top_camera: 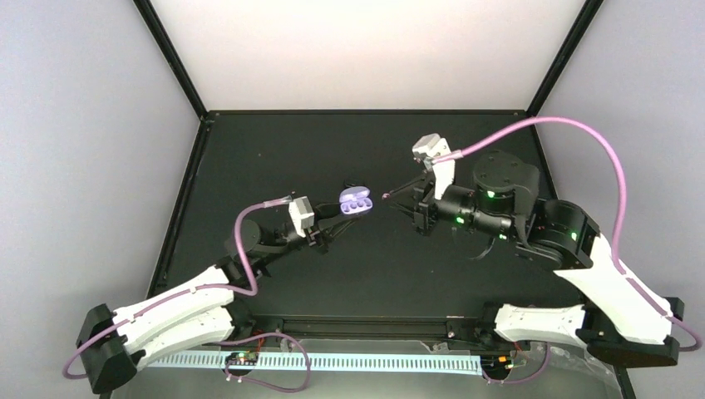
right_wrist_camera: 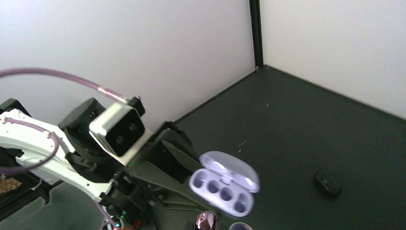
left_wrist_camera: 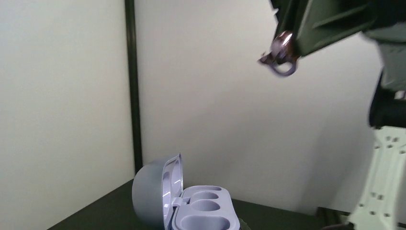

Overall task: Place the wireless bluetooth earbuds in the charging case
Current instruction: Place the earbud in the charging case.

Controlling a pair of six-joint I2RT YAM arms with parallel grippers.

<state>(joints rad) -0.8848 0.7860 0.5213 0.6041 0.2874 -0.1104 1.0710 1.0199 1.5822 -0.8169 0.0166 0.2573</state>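
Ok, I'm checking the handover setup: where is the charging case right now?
In the top view the charging case is near the middle of the table, open, held by the left gripper, with the right gripper and its earbud just to its right.

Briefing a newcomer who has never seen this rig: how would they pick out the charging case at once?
Look over the middle of the black table, between the two arms. At the tip of the left gripper sits the charging case, clamped there. It is the only pale lavender clamshell, lid open, with four empty sockets, unlike the tiny earbud the right gripper pinches beside it.
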